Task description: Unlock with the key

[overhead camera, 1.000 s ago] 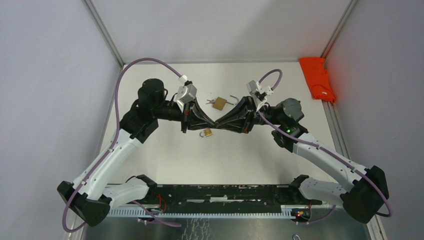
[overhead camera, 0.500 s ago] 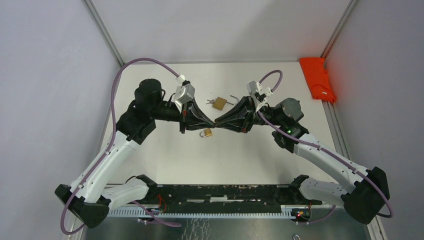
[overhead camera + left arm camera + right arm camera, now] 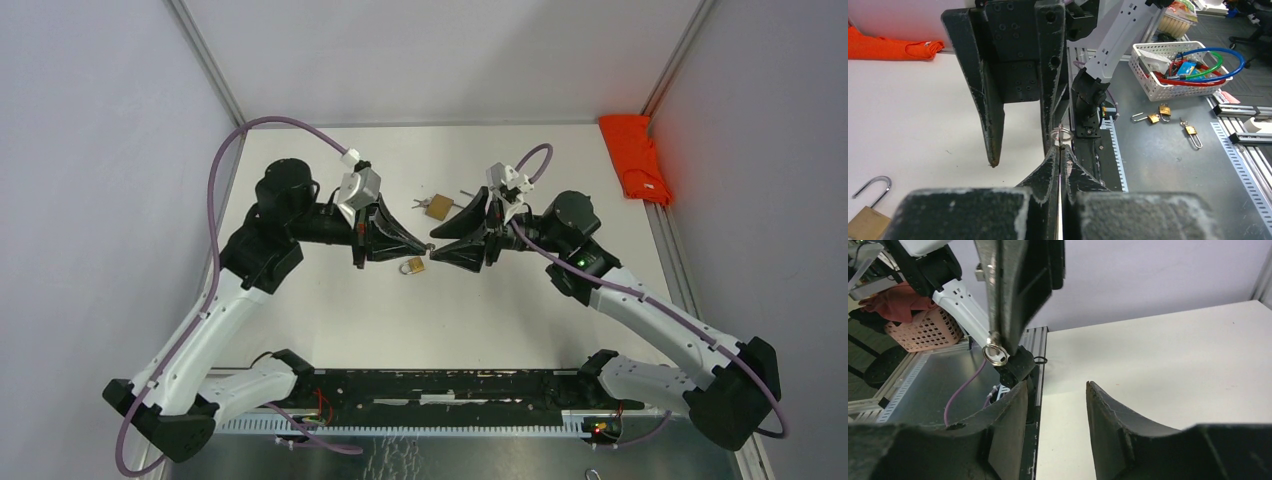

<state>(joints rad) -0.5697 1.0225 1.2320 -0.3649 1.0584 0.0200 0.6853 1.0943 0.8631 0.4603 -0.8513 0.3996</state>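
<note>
Left wrist view: I read the left pincer (image 3: 1060,159) pressed together on the key (image 3: 1061,137), with the key's ring protruding just past the tips. The right pincer (image 3: 438,249) stands apart, facing it tip to tip. One padlock (image 3: 414,266) lies on the bench (image 3: 330,300) just near of both tips. A second padlock (image 3: 438,207) lies beyond them.

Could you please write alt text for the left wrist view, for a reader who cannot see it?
The left gripper, shut, pinches a thin key with its ring toward the right gripper, whose fingers hang open just opposite. A brass padlock lies on the white table at lower left.
</note>
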